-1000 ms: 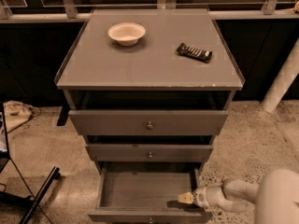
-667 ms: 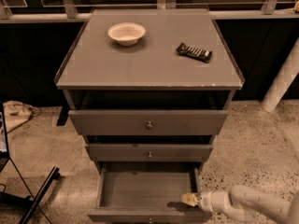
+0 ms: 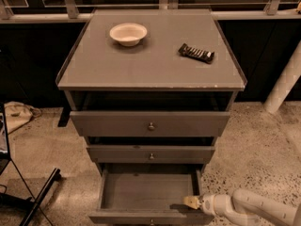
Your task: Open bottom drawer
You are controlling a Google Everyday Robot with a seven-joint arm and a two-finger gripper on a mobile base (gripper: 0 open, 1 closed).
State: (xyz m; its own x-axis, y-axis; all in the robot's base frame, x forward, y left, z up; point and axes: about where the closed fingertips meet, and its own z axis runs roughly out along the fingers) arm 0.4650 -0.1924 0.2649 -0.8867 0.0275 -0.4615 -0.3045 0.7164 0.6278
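On the floor at far left, a pale cloth (image 3: 16, 114) and, nearer, a dark stand (image 3: 40, 197). In the middle, the grey cabinet's counter (image 3: 150, 67), carrying a white bowl (image 3: 128, 33) at its far left and a dark wrapped snack bar (image 3: 196, 52) further right, well apart from it. Under the counter, the top drawer (image 3: 113, 124) slightly out and the middle drawer (image 3: 117, 153) a little out as well, each with a small round knob.

Lowest and nearest, the bottom drawer (image 3: 148, 192): pulled well out past the other two, plain grey inside (front panel partly cut by the lower border of the view). In its near right corner, just behind the front panel and beside the right wall, the hand (image 3: 192, 202). Touching the wall or only close to it: cannot tell. Fingers apart or together: cannot tell either. From the hand, a white arm (image 3: 254, 206) running off to the lower right. At far right, a white post (image 3: 284, 81).

Compared with a second ago: drawer out by the same amount, hand at the same corner. Gone from the lower right, the bulky white part of the arm seen then; only the slimmer stretch in view now.
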